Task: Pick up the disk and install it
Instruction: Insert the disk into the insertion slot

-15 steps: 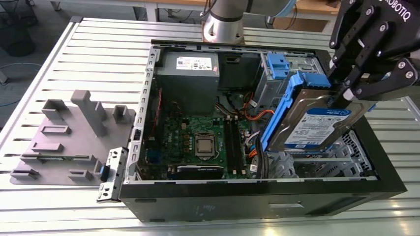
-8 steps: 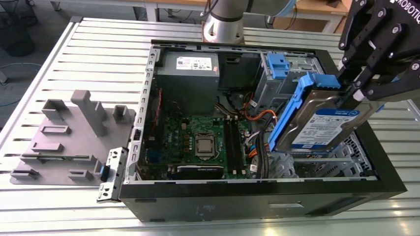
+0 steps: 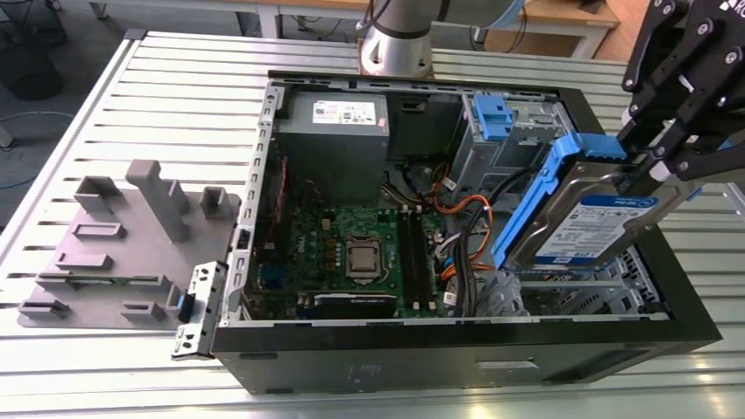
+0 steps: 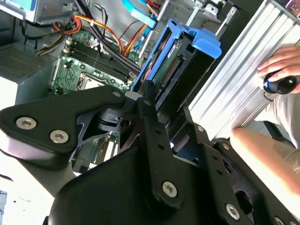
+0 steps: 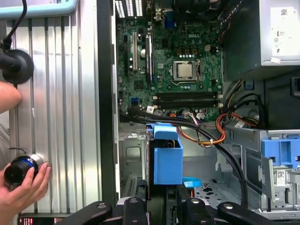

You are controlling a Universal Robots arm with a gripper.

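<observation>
Figure: carry step, the disk not yet seated. The gripper [image 3: 652, 170] is clamped on the upper end of the disk [image 3: 588, 223], which hangs on edge and tilted directly beneath it, over the drive corner of the open computer case [image 3: 466, 327]. Under the gripper lies the perforated bay floor [image 5: 211, 192]. Black and orange cables [image 3: 466, 209] run just beside the disk's lower edge, towards the motherboard [image 3: 349, 253]. The other blue carrier [image 3: 495, 118] sits in its bay, apart. As I judge it, installing calls for lining the disk up with the bay. The cables and the case rim crowd it, and open room lies above. A person's hand [image 5: 23, 187] rests outside the case.
</observation>
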